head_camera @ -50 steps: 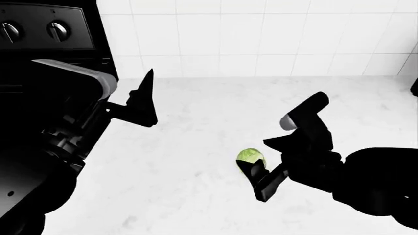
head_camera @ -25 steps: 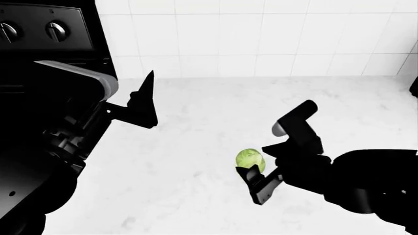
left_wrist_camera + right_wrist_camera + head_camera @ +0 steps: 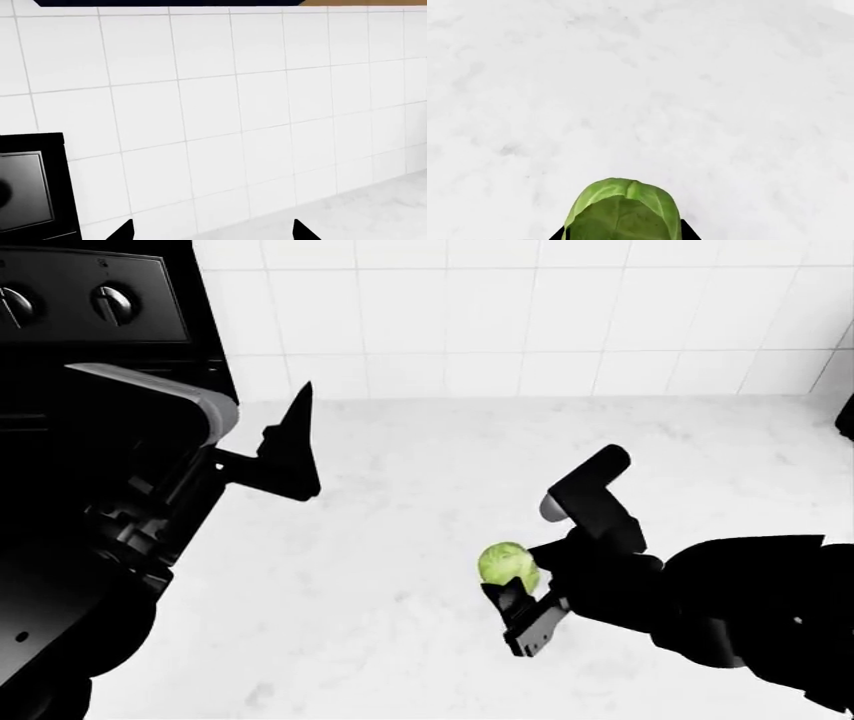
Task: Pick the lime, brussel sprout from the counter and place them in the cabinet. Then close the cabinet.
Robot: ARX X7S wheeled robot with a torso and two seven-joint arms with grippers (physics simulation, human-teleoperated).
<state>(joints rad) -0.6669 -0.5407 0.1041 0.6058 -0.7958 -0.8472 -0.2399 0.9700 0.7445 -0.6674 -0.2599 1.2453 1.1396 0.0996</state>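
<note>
Above bare counter (image 3: 400, 640), brussel sprout (image 3: 507, 564) gripped

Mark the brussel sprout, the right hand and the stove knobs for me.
brussel sprout (image 3: 506, 563), head view, middle of its leafy top.
right hand (image 3: 523, 580), head view, midway between its fingertips.
stove knobs (image 3: 112, 302), head view, face of the right knob.

The right gripper (image 3: 525, 585) sits in the lower right of the head view, its arm reaching in from the right edge, fingers closed against the brussel sprout (image 3: 509, 565). The left gripper (image 3: 296, 445) hangs at upper left, fingertips spread apart and holding nothing.
</note>
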